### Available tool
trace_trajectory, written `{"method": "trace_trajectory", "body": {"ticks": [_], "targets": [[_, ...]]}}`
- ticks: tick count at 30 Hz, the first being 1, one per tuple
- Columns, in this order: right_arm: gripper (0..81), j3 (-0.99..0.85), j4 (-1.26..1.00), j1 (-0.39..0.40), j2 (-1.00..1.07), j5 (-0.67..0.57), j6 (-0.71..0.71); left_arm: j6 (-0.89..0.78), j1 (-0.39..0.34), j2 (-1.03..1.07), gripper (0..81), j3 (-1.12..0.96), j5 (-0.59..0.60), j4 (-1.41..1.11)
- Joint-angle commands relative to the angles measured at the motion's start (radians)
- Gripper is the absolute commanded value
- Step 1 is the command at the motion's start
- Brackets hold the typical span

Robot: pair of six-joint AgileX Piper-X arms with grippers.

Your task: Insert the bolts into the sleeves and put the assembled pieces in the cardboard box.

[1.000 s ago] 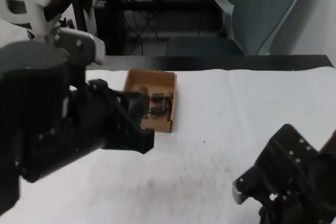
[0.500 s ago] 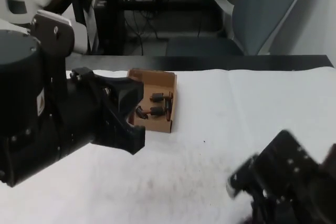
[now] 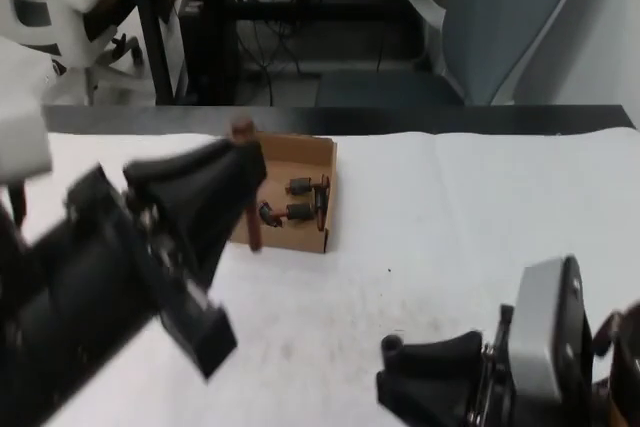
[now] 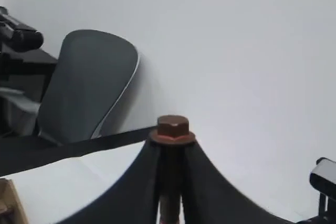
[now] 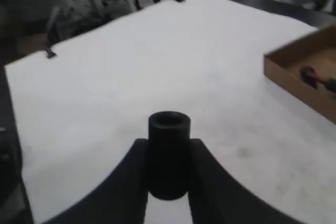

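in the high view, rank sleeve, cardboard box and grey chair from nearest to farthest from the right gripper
1. sleeve: held in the right gripper.
2. cardboard box: on the bench, left of middle.
3. grey chair: beyond its far edge.

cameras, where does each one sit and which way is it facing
High view: behind the arms, facing forward and down over the bench; the left arm and right arm show.
Left wrist view: on the left arm, facing a chair and wall; left pincer shut on a bolt.
Right wrist view: on the right arm, facing down across the bench; right pincer shut on a sleeve.
Shared: high and right wrist views both show the cardboard box.
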Motion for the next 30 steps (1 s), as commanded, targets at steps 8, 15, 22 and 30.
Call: {"method": "trace_trajectory", "body": {"ticks": [8, 15, 22, 30], "targets": [[0.6, 0.013, -0.387, 0.134, 0.208, 0.033, 0.006, -0.105, -0.158, 0.017, 1.8, 0.102, -0.167, -0.228], [0.6, -0.008, -0.454, 0.134, 0.295, 0.033, 0.006, -0.105, -0.204, 0.017, 1.8, 0.102, -0.17, -0.226], [0.6, -0.007, -0.48, 0.134, 0.295, 0.057, 0.006, -0.109, -0.207, 0.017, 1.8, 0.102, -0.16, -0.19], [0.6, -0.007, -0.492, 0.134, 0.295, 0.061, 0.01, -0.097, -0.207, 0.017, 1.8, 0.102, -0.162, -0.161]]}}
